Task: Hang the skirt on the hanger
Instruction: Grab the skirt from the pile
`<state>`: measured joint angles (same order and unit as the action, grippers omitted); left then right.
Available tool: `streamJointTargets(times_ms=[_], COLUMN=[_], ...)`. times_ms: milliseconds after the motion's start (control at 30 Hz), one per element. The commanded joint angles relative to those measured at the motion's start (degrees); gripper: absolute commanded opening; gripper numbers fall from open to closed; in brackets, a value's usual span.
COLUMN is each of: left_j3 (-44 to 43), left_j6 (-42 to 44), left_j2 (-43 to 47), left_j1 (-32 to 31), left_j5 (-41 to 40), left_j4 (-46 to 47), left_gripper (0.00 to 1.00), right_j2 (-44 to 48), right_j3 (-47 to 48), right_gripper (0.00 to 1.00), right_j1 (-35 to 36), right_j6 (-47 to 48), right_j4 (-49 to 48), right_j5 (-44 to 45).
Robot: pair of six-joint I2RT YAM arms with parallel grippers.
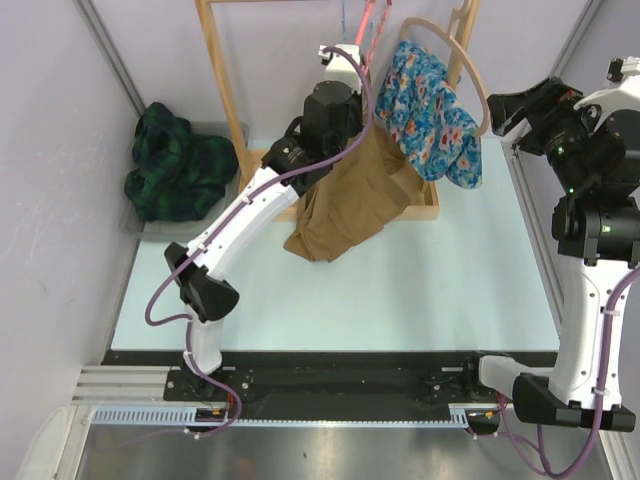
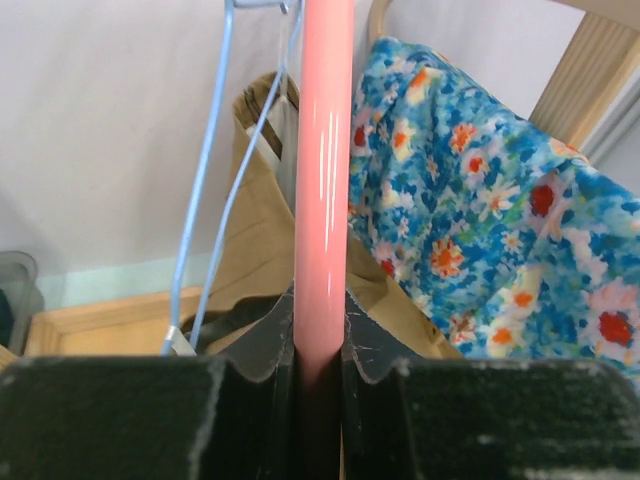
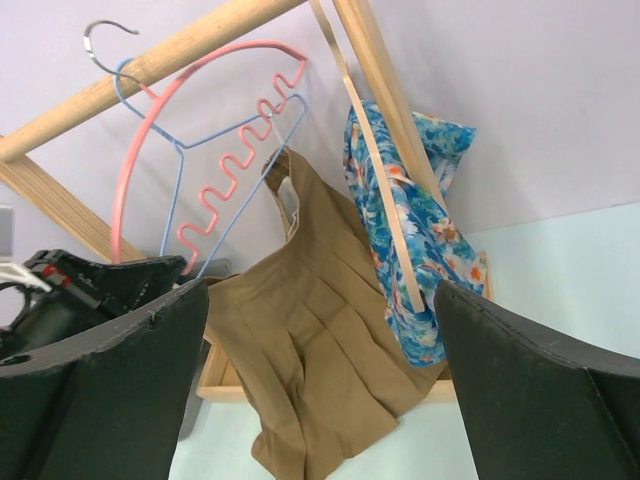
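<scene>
Left gripper [image 2: 320,345] clamps the pink hanger [image 2: 323,150]: hold steady, bring your wide-open right gripper [image 3: 320,292] to the skirt [image 1: 345,205].

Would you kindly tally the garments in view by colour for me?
brown skirt: 1
blue floral garment: 1
dark green plaid garment: 1
Total: 3
</scene>
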<state>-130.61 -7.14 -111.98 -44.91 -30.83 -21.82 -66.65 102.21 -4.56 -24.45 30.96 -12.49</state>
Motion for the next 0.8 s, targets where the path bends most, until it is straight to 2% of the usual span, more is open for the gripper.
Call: streamJointTargets(times_ms=[0,133,333,767], left_j3=[-1.4,-1.0,-5.1,-0.4], left_j6=[-4.5,-5.3,-7.1,-7.1], left_j2=[1.0,0.3,-2.5,-0.2], left_j1=[0.8,1.6,3.0,3.0], left_j5=[2.1,3.1,6.6,10.1], left_j4=[2.4,3.4,0.0,-2.3], left_gripper=[0.0,0.0,0.0,0.0], right_j2=[1.2,1.4,1.9,2.1], right_j3=[-0.8,-1.8,-2.6,-3.0], right_gripper=[1.0,1.0,1.0,1.0], right_j1=[0.6,1.0,1.7,2.1], right_j6=[-0.3,-0.3,-0.1,-0.5], right_j4=[-2.0,-2.1,-2.5,-2.6], right_j5=[-0.3,0.0,0.5,0.7])
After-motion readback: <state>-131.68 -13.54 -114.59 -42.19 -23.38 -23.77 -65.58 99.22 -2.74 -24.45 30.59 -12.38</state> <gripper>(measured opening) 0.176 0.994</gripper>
